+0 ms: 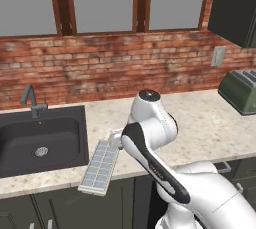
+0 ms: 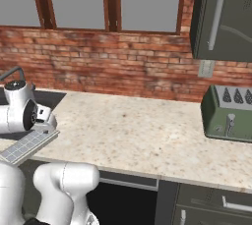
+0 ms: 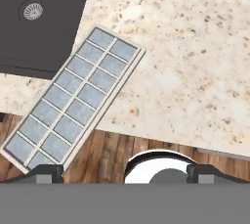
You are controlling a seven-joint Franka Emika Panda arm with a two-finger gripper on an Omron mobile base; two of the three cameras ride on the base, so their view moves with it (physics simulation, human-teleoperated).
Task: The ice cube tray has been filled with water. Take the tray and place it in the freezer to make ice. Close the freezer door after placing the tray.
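Right now your gripper (image 3: 124, 171) has its two dark finger tips spread wide apart, nothing between them, nothing held. It hangs above the front edge of the speckled beige stone counter (image 3: 195, 61), looking down past it to the brown wood floor (image 3: 102, 152).

You see the flat pale grey-white rectangular ice cube tray (image 3: 73, 98) ahead of the fingers in the hand view, two rows of small square cells, lying askew on the counter. Its near end sticks out past the counter's front edge over the floor, close to the finger tip on the left side of that view; whether they touch you cannot tell. Its far end lies just beside the corner of the dark grey sink basin (image 3: 39, 17), round metal drain visible.

From the left base view the tray (image 1: 101, 167) sits right of the sink (image 1: 42, 140), overhanging the counter front, with the white arm's wrist and hand above its far end. A grey faucet (image 1: 31, 100) stands behind the sink.

From the right base view the tray (image 2: 27, 145) pokes off the counter at far left, beneath the arm. A dark green toaster (image 2: 229, 116) sits well apart on the counter's right end, under a dark wall cabinet (image 2: 221, 15). Red brick wall (image 2: 113, 62) and windows behind.
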